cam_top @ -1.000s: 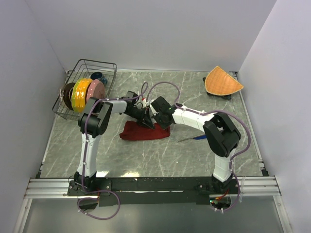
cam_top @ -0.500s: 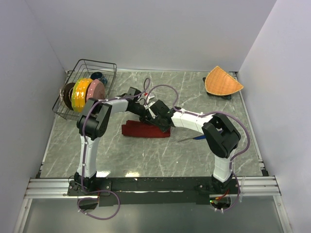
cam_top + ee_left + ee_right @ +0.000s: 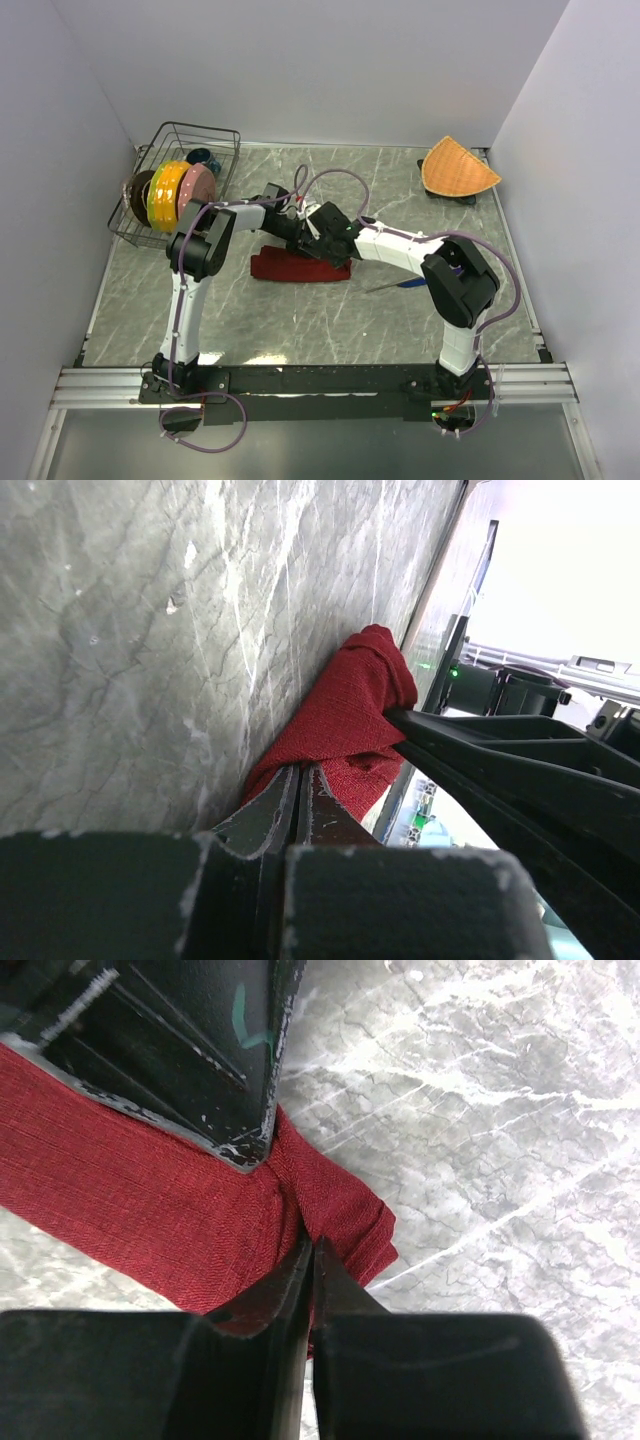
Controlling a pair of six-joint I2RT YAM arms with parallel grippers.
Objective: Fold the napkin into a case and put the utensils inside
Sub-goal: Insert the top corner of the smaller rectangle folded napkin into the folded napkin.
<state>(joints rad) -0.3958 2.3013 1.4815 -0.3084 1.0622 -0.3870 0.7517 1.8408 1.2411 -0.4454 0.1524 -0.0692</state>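
The dark red napkin (image 3: 290, 268) lies as a flat folded band mid-table. My left gripper (image 3: 310, 245) and right gripper (image 3: 332, 256) meet over its far right edge. In the left wrist view the left gripper (image 3: 300, 772) is shut, pinching the napkin (image 3: 340, 720) at its tips. In the right wrist view the right gripper (image 3: 313, 1245) stands closed to a hairline on a crease near the napkin (image 3: 130, 1210) corner. The blue-purple knife (image 3: 408, 284) and a thin silver fork (image 3: 382, 289) lie to the right of the cloth.
A wire rack (image 3: 225, 135) holding coloured plates (image 3: 168, 192) stands at the back left. An orange woven fan-shaped mat (image 3: 458, 168) sits at the back right. White walls close three sides and a metal rail (image 3: 320, 380) runs along the near edge.
The napkin was already lying flat and has barely changed. The cloth is still a flat band, with both grippers at about the same height over the table.
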